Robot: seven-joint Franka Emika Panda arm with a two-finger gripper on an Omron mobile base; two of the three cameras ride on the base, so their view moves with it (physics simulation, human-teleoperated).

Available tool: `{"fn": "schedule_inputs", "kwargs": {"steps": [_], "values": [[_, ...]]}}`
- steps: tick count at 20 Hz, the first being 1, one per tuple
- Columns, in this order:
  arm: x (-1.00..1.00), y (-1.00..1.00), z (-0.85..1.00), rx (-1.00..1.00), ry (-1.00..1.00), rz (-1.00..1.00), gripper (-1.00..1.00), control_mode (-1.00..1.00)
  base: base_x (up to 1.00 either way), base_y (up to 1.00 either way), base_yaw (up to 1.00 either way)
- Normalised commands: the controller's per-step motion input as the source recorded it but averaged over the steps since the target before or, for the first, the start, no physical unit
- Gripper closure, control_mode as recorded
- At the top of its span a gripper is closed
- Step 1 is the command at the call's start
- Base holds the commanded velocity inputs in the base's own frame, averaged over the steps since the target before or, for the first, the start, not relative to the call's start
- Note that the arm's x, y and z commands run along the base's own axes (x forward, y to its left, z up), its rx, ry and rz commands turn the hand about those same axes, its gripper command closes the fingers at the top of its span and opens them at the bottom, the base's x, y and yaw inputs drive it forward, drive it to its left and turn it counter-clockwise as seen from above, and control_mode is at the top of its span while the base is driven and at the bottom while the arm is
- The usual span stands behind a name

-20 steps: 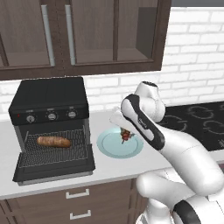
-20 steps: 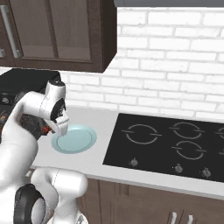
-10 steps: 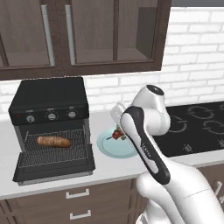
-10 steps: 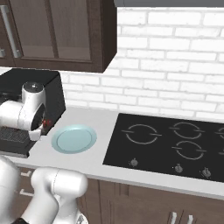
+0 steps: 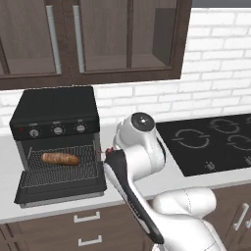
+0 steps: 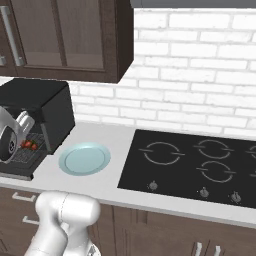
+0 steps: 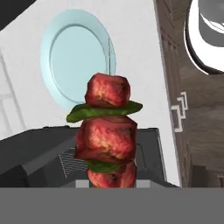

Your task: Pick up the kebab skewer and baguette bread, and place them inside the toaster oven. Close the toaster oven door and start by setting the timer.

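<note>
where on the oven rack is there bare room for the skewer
The rack is bare to the right of the baguette and in front of it, toward the open door. The back left is taken by the loaf. The skewer, held in the gripper, is at the oven's right edge.

Base cams behind arm, left on toaster oven (image 5: 56,122), right on plate and cooktop; hand cam prob. angled down, close on kebab skewer (image 7: 107,131).
</note>
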Motion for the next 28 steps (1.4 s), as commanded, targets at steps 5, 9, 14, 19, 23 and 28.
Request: {"fn": "schedule_inputs", "kwargs": {"steps": [5,9,14,19,23,28], "values": [[0.0,0.75,0.0,0.0,0.0,-0.12,1.0,-1.0,0.0,0.0,0.0],[-0.04,0.69,0.0,0.0,0.0,0.05,1.0,-1.0,0.0,0.0,0.0],[-0.01,0.9,-0.01,-0.01,0.0,0.04,1.0,-1.0,0.0,0.0,0.0],[0.21,0.96,-0.01,-0.05,0.0,0.0,1.0,-1.0,0.0,0.0,0.0],[0.42,0.72,-0.1,-0.04,0.0,0.0,1.0,-1.0,0.0,0.0,0.0],[0.37,0.71,-0.18,-0.04,0.01,0.0,1.0,-1.0,0.0,0.0,0.0]]}}
